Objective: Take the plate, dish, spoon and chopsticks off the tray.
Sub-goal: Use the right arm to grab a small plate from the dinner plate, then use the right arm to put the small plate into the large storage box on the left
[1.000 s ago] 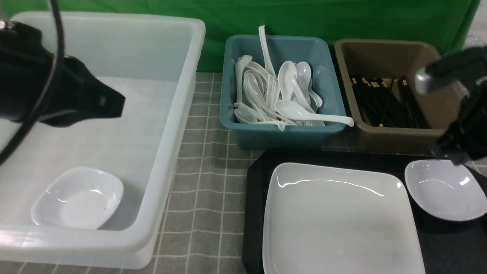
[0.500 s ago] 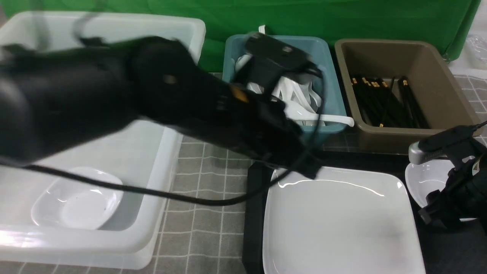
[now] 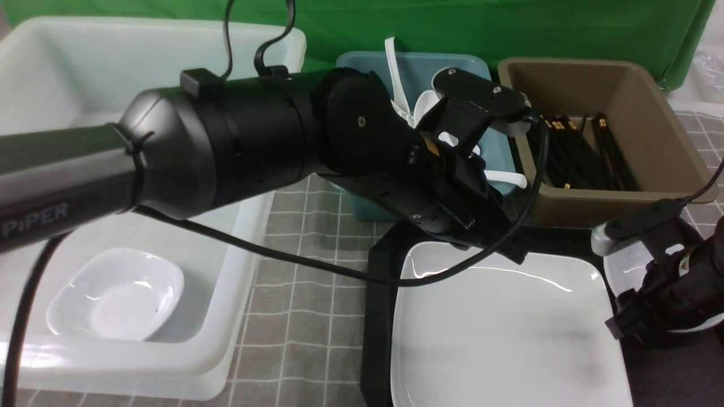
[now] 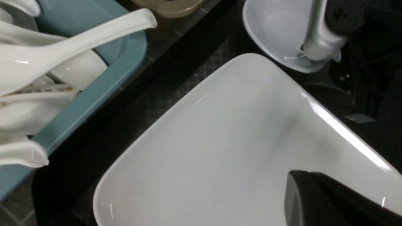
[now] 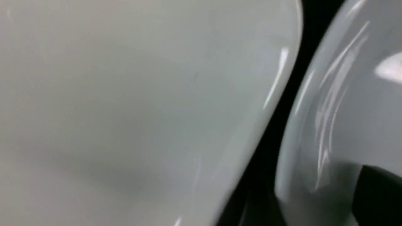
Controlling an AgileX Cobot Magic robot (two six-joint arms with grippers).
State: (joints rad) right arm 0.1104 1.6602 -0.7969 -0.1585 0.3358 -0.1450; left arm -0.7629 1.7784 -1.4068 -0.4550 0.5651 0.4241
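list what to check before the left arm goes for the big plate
1. plate flat on tray, bare: ok
2. left tool at the plate's far edge: not yet, still high above the plate
3. left tool open enough for the rim: cannot tell, only one finger shows
4. right tool by the small dish, apart from the left tool: ok
5. right tool gripping the small dish: not yet, still closing
6. white tub has room beside the second dish: ok
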